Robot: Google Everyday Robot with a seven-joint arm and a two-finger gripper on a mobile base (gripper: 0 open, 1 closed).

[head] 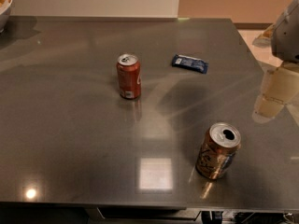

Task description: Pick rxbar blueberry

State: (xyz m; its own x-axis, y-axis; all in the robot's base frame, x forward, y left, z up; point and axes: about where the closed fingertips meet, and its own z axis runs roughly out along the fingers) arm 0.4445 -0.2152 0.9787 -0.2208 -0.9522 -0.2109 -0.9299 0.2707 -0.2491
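Note:
The rxbar blueberry (pixel 189 63) is a small flat dark blue bar with pale lettering. It lies on the grey table (pixel 70 139), right of centre toward the back. My gripper (pixel 273 99) is at the right edge of the view, pale and blurred. It hangs above the table's right edge, well to the right of the bar and nearer the camera, apart from it.
A red soda can (pixel 128 76) stands upright left of the bar. A brown-gold can (pixel 218 150) stands near the front right. A white bowl (pixel 4 3) sits at the back left corner. The table's right edge runs under my arm.

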